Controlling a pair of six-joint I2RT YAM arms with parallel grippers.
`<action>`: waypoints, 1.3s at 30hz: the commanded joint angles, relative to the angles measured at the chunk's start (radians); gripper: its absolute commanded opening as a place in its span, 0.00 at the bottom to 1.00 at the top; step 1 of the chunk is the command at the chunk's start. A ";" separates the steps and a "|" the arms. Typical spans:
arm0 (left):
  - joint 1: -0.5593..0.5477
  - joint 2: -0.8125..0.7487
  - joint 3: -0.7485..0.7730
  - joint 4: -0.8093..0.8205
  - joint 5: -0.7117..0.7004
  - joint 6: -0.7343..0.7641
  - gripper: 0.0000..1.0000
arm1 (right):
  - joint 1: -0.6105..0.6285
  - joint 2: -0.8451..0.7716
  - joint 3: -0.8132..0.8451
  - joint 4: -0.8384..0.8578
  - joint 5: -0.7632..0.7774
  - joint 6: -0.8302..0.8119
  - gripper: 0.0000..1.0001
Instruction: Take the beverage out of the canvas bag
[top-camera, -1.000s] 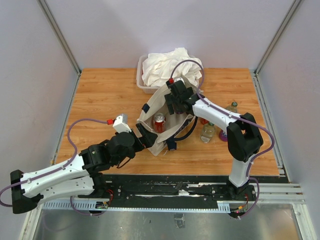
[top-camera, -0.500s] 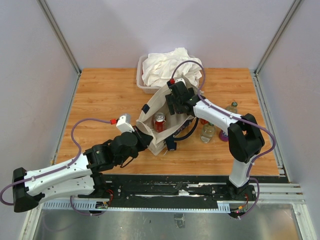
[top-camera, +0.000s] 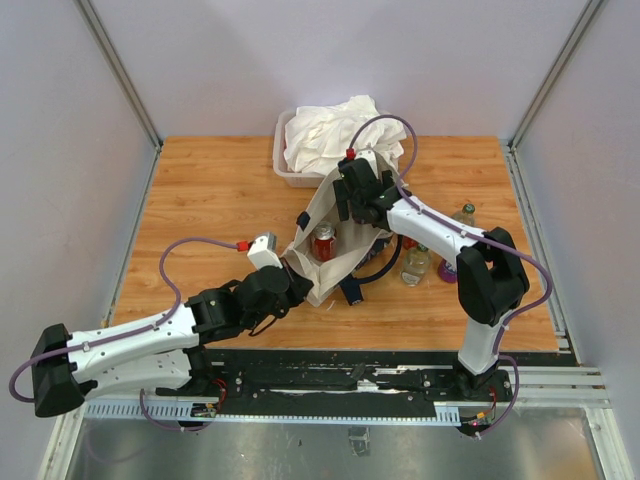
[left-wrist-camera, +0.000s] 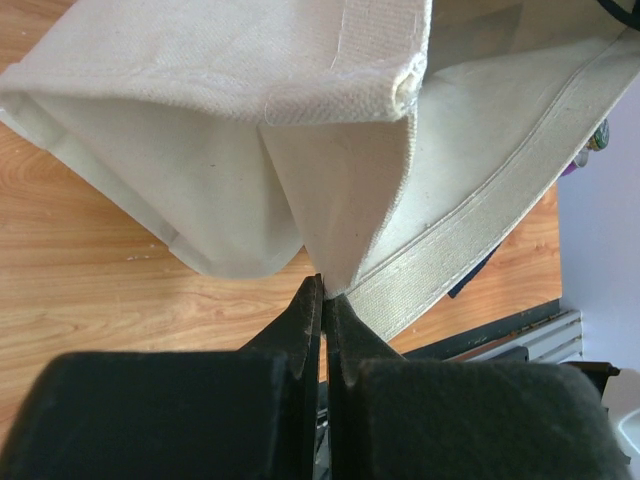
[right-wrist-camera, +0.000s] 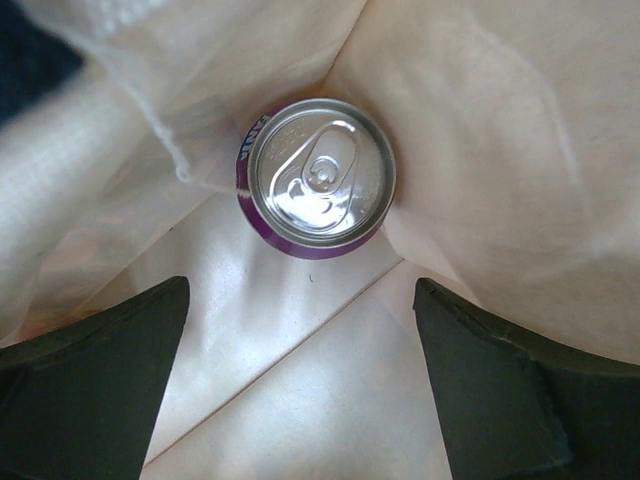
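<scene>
Can (right-wrist-camera: 316, 178) against canvas bag (right-wrist-camera: 480, 130) fold, right tool (right-wrist-camera: 300, 285) spread — floor open

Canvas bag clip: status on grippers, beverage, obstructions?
Left gripper shut on canvas bag edge. Right gripper open over can inside bag. Can upright, ungrasped; nothing blocking.
</scene>
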 joint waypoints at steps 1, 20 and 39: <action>-0.002 0.012 -0.032 -0.032 0.034 0.005 0.01 | -0.050 -0.005 0.054 0.044 0.102 0.052 0.95; -0.002 -0.031 -0.047 -0.066 0.030 -0.029 0.01 | -0.150 0.145 0.145 -0.010 -0.053 0.130 0.95; -0.003 0.020 -0.044 -0.035 0.047 -0.017 0.00 | -0.164 0.224 0.110 -0.090 -0.006 0.169 0.68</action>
